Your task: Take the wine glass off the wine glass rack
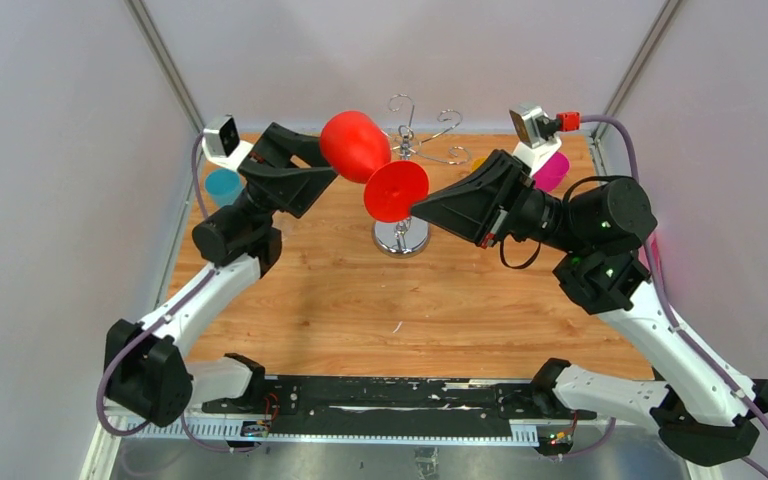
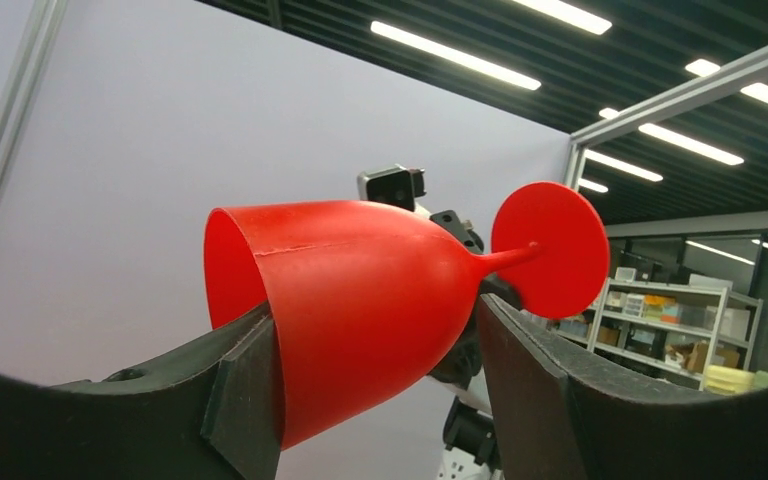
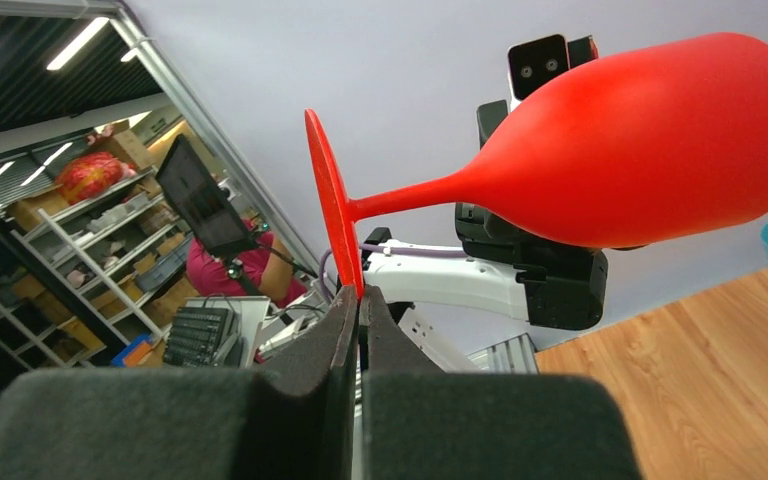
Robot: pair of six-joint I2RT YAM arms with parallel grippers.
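The red glass (image 1: 355,143) lies on its side in the air at upper centre, just left of the curled arms of the rack (image 1: 401,237), which stands on the bench (image 1: 340,300). The right pincer (image 3: 358,300) is closed tight on the rim of the glass's foot. The left pincer (image 2: 370,325) stands wide around the bowl with one pad touching it; whether it grips cannot be told.

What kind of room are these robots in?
Probably a robot lab: a wooden table sits inside a white-walled booth, with storage shelves and ceiling strip lights beyond.
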